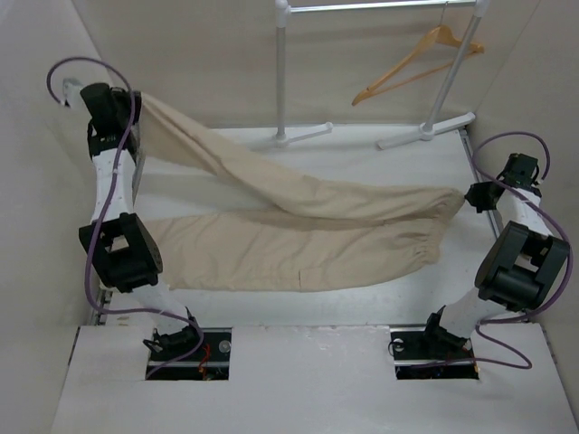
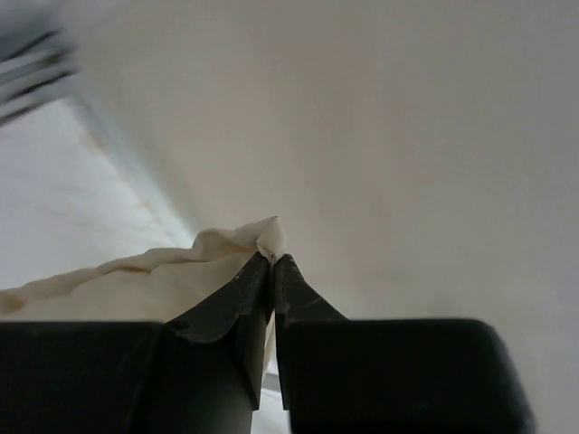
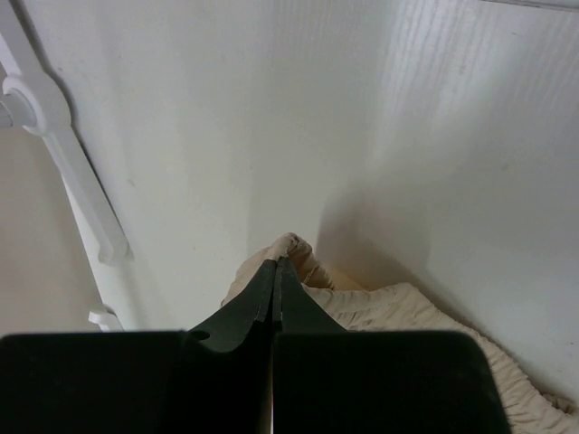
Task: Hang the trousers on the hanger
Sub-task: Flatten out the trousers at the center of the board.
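The beige trousers (image 1: 298, 221) stretch across the table between both arms. My left gripper (image 1: 137, 101) at the far left is shut on the end of one leg and holds it raised; the pinched cloth (image 2: 268, 237) shows at its tips (image 2: 273, 258). My right gripper (image 1: 472, 196) at the right is shut on the gathered waist (image 3: 291, 246), its tips (image 3: 277, 262) pressed together on it. The other leg lies flat on the table. The wooden hanger (image 1: 418, 61) hangs by its hook from the white rack at the back right.
The white rack's poles (image 1: 282, 72) and feet (image 1: 425, 131) stand at the back of the table. A rack foot (image 3: 63, 154) shows in the right wrist view. White walls enclose the table on the left, back and right.
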Controlling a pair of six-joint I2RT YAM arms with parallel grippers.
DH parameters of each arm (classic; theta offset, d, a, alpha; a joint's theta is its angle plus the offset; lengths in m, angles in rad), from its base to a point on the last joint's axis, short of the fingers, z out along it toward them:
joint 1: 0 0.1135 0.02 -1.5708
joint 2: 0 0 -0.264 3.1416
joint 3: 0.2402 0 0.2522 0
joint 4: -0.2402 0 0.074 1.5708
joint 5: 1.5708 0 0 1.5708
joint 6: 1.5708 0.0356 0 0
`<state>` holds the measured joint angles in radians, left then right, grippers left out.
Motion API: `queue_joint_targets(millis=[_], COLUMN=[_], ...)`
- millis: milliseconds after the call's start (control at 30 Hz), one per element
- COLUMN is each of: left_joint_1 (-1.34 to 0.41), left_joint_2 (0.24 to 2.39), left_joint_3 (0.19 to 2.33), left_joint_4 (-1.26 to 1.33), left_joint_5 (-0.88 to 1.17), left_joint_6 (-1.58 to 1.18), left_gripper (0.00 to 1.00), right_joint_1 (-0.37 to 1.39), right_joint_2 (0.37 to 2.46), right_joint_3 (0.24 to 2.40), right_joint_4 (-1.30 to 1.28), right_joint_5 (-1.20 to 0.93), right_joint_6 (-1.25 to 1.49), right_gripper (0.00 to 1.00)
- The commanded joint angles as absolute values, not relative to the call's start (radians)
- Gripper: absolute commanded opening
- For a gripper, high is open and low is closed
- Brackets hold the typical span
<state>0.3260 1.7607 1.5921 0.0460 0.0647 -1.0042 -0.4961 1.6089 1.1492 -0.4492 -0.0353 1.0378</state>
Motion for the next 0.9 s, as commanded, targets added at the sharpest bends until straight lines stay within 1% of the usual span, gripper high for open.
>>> queue_joint_targets(millis=[0,67,200,267,300,333,400,467,500,533,733,867], left_joint_1=[0.265,0.277,0.363,0.398,0.419,0.439,0.47,0.476,0.476,0.475,0.447,0.354], left_joint_2=[1.704,1.697,1.712,1.73,1.736,1.736,1.723,1.703,1.697,1.692,1.66,1.719], left_joint_3=[1.773,1.752,1.521,1.392,1.326,1.266,1.178,1.135,1.125,1.12,1.097,1.166], left_joint_4=[0.138,0.164,0.192,0.199,0.201,0.201,0.202,0.228,0.247,0.25,0.23,0.209], left_joint_5=[0.084,0.077,0.038,0.028,0.02,0.006,-0.015,-0.018,-0.011,-0.003,-0.006,-0.009], left_joint_6=[-1.02,-1.009,-1.019,-1.025,-1.034,-1.051,-1.078,-1.074,-1.071,-1.068,-0.971,-0.928], left_gripper=[0.05,0.06,0.1,0.16,0.22,0.3,0.48,0.6,0.63,0.65,0.65,0.64], right_joint_1=[-0.492,-0.492,-0.49,-0.49,-0.489,-0.483,-0.463,-0.443,-0.43,-0.418,-0.377,-0.375], right_joint_2=[1.612,1.623,1.65,1.68,1.692,1.707,1.739,1.766,1.779,1.793,1.861,1.894], right_joint_3=[1.204,1.209,1.198,1.201,1.206,1.215,1.255,1.304,1.331,1.357,1.471,1.496], right_joint_4=[-0.426,-0.423,-0.403,-0.4,-0.4,-0.399,-0.406,-0.425,-0.434,-0.443,-0.483,-0.479], right_joint_5=[-0.029,-0.035,-0.048,-0.06,-0.061,-0.063,-0.064,-0.052,-0.048,-0.043,-0.012,-0.026], right_joint_6=[1.052,1.049,1.042,1.039,1.037,1.037,1.023,1.011,1.006,1.0,0.954,0.946], right_gripper=[0.0,0.0,0.0,0.0,0.0,0.0,0.0,0.0,0.0,0.0,0.0,0.0])
